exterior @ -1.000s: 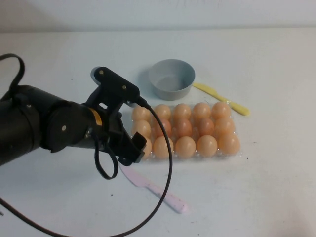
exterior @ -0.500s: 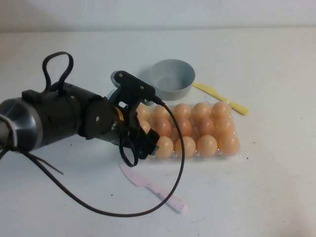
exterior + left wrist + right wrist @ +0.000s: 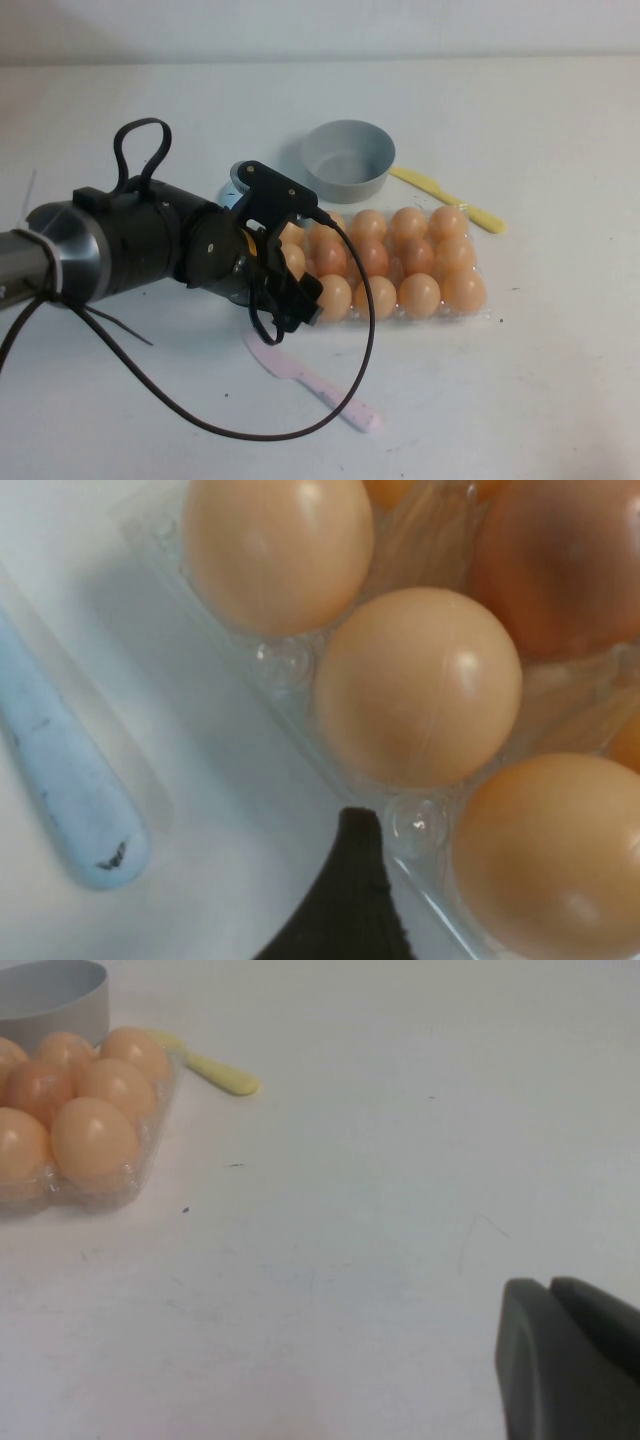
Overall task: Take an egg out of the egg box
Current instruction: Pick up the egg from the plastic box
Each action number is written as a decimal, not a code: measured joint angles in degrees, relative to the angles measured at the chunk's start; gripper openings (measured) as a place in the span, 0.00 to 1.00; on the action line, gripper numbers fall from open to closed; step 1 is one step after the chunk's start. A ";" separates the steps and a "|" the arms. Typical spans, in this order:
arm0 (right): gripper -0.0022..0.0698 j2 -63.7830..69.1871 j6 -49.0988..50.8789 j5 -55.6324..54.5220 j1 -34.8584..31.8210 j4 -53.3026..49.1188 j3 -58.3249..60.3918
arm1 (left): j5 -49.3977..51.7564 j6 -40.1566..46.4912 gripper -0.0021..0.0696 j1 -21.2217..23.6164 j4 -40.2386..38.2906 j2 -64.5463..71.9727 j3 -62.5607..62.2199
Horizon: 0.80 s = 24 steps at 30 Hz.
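Note:
The clear egg box point(image 3: 487, 312) lies mid-table, full of orange-tan eggs. My left gripper point(image 3: 297, 300) hangs low over the box's left end, beside the front-left egg point(image 3: 332, 297). In the left wrist view one black fingertip point(image 3: 347, 900) stands just outside the box's clear rim point(image 3: 415, 822), next to a pale egg point(image 3: 550, 865); the other finger is out of frame, so the jaws stand wide apart. Another pale egg point(image 3: 418, 685) sits in the cup beyond. My right gripper point(image 3: 552, 1360) is shut and empty over bare table, right of the box point(image 3: 150, 1135), and out of the high view.
A round grey bowl point(image 3: 347, 160) stands behind the box. A yellow plastic knife point(image 3: 450, 202) lies at the back right, a pink one point(image 3: 312, 382) in front of the box, and a light blue one point(image 3: 60, 780) to the box's left.
My left arm has swung right and lowered, bringing the gripper from left of the box onto its front-left corner. The eggs and box have not moved.

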 joint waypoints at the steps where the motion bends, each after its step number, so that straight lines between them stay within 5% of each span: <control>1: 0.00 0.00 0.00 0.00 0.00 0.00 0.00 | 0.00 0.00 0.85 0.00 0.00 0.00 0.00; 9: 0.00 0.00 0.00 0.00 0.00 0.00 0.00 | 0.00 0.00 0.65 0.00 0.00 0.12 -0.04; 24: 0.00 0.00 0.00 0.00 0.00 0.00 0.00 | 0.00 0.00 0.55 0.00 2.05 -1.48 -0.04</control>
